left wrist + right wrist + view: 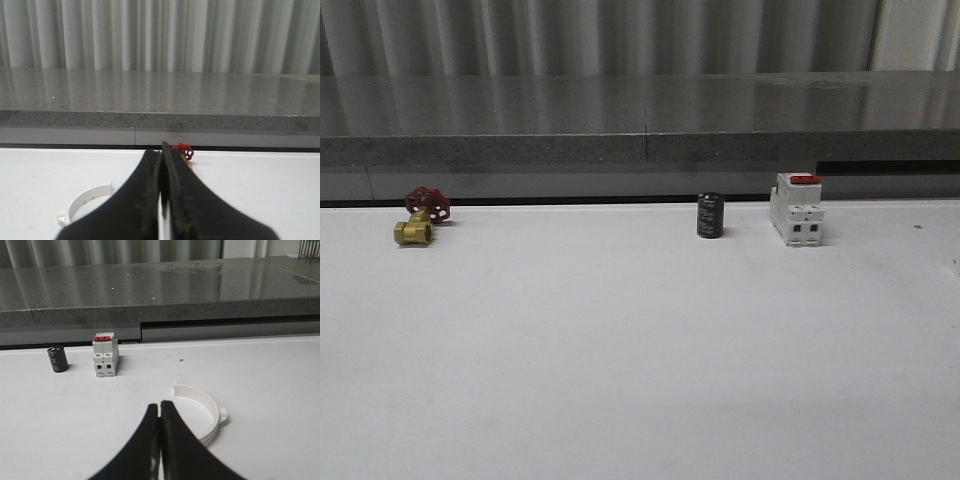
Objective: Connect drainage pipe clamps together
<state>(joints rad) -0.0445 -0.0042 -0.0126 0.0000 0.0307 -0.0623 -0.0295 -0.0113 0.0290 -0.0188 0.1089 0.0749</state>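
Observation:
One white half-ring drainage pipe clamp (86, 201) lies flat on the white table beside my left gripper (161, 152), partly hidden behind the black fingers. That gripper is shut with nothing between its fingers. The other drainage pipe clamp (206, 409), with a small outer lug, lies on the table just beside my right gripper (160, 404), which is also shut and empty. Both clamps lie apart from the fingers.
A brass valve with a red handwheel (421, 214) sits at the table's back left. A black cylinder (710, 215) and a white boxy breaker with a red top (796, 207) stand at the back, right of centre. A grey stone ledge (640, 130) runs behind the table.

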